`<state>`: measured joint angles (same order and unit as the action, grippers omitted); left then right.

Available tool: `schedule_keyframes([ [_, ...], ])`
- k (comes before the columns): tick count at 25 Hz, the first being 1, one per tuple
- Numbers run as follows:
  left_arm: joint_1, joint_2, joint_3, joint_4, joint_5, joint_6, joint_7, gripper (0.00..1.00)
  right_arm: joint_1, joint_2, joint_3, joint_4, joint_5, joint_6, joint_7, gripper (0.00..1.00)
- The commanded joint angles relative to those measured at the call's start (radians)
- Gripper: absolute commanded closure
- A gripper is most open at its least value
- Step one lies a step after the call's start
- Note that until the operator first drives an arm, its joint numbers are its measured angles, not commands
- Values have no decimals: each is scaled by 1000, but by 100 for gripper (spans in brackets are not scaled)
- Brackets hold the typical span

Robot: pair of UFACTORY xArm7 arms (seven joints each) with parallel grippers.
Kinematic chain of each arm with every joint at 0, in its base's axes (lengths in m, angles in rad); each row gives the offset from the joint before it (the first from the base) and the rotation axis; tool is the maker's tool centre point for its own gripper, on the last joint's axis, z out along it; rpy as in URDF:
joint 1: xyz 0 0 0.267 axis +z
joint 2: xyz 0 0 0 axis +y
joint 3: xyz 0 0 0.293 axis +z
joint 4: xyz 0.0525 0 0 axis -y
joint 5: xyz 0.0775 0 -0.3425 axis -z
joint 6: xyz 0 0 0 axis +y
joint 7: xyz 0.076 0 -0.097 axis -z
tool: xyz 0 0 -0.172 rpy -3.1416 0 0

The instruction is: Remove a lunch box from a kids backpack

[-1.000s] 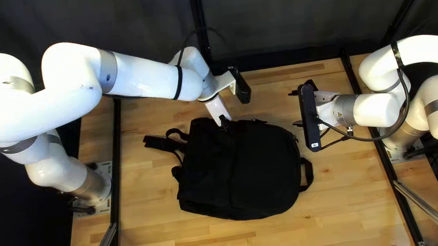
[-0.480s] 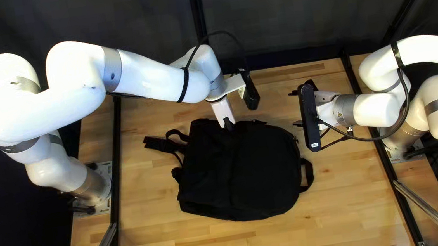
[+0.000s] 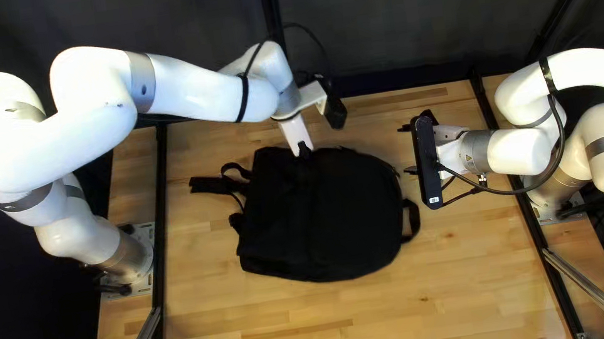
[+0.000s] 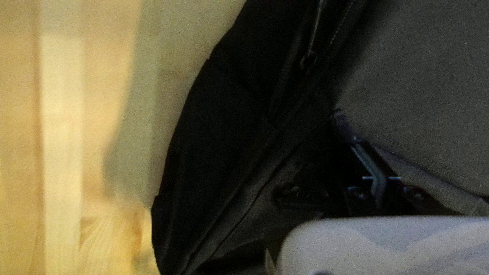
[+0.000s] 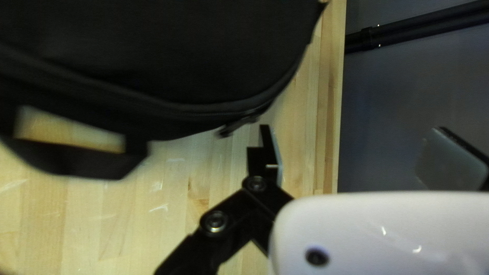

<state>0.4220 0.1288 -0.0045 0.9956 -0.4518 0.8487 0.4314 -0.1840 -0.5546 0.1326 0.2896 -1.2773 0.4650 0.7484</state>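
One rounded, black cloth backpack

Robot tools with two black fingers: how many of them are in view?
2. The left tool is at the far edge of the black fabric backpack; the right tool, which is open, is to the right of the backpack in the top left view.

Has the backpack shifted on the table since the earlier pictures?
Yes. In the top left view, the backpack now lies nearer the table's far edge and slightly nearer the black rail on the left.
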Motion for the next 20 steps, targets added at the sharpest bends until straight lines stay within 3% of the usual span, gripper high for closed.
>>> schedule_keyframes([
  [1,4,-53,18,-50,47,0,-115,100,0,0,0,0,0,0,0,0],
  [7,-8,-117,7,-112,79,-16,-224,100,0,0,0,0,0,0,0,0],
  [10,-9,-112,5,-120,67,-30,-221,100,-20,47,17,8,-60,-17,80,0],
  [12,-10,-116,4,-121,65,-30,-224,100,25,43,43,35,46,53,33,0],
  [19,-16,-114,-2,-110,66,-30,-233,100,25,43,43,35,46,53,33,0],
  [20,-17,-118,-2,-116,65,-35,-234,100,13,56,54,25,2,46,66,0],
])
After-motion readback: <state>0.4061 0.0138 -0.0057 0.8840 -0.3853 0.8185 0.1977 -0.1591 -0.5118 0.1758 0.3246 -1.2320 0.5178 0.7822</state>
